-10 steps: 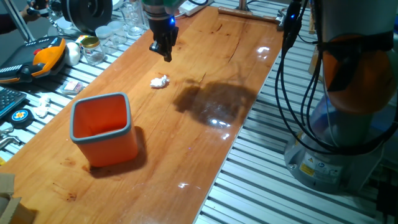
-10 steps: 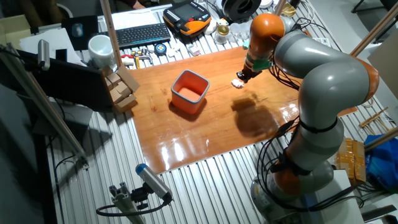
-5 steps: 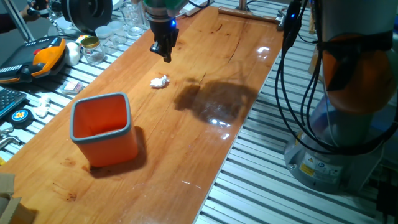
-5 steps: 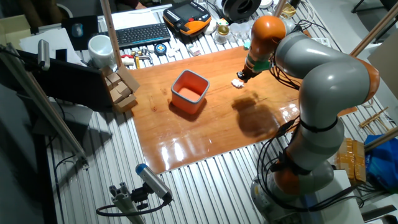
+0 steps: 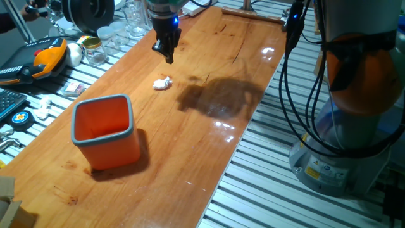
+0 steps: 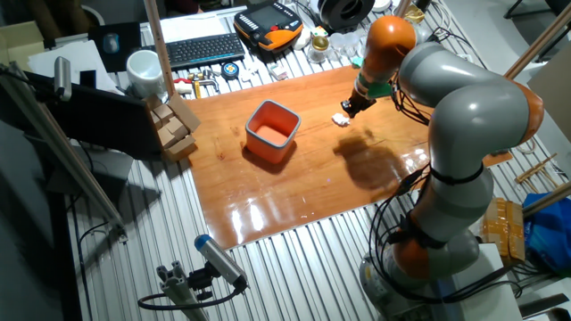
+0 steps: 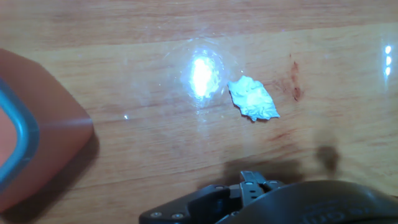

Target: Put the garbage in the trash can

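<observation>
The garbage (image 5: 162, 82) is a small crumpled white wad lying on the wooden table; it also shows in the other fixed view (image 6: 341, 118) and in the hand view (image 7: 253, 99). The trash can (image 5: 104, 130) is an orange bin with a grey rim, standing upright to the front left of the wad. It also shows in the other fixed view (image 6: 272, 132), and its edge is at the left of the hand view (image 7: 37, 155). My gripper (image 5: 169, 57) hangs above the table just behind the wad, fingers together, holding nothing.
An orange-and-black tool (image 5: 47, 57), a white egg-shaped ball (image 5: 74, 54) and glass jars (image 5: 95, 50) lie beyond the table's left edge. A keyboard (image 6: 203, 49), a white mug (image 6: 143, 67) and wooden blocks (image 6: 174, 125) are nearby. Black cables (image 5: 288, 69) hang beside the robot base.
The arm has hardly moved, and its shadow on the table is in nearly the same place. The wad and the bin have not moved.
</observation>
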{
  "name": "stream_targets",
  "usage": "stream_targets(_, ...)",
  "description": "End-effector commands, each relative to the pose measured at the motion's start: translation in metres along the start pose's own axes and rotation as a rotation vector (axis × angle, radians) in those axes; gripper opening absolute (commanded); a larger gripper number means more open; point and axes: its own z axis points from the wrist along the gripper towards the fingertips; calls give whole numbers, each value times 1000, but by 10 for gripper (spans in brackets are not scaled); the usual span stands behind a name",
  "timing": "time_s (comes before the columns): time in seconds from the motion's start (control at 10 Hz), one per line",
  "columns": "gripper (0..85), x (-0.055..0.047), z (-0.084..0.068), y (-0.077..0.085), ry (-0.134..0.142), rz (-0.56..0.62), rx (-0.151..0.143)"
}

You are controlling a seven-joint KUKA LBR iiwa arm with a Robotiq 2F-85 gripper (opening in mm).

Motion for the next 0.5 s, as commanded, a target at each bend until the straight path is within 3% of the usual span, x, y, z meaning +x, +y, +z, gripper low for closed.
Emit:
stream_targets(0.0, 0, 0, 0, 0, 6, 5, 7)
stream_targets(0.1, 0, 0, 0, 0, 4, 0, 27)
stream_targets(0.3, 0, 0, 0, 0, -20, -7, 30)
stream_targets(0.4, 0, 0, 0, 0, -24, -9, 12)
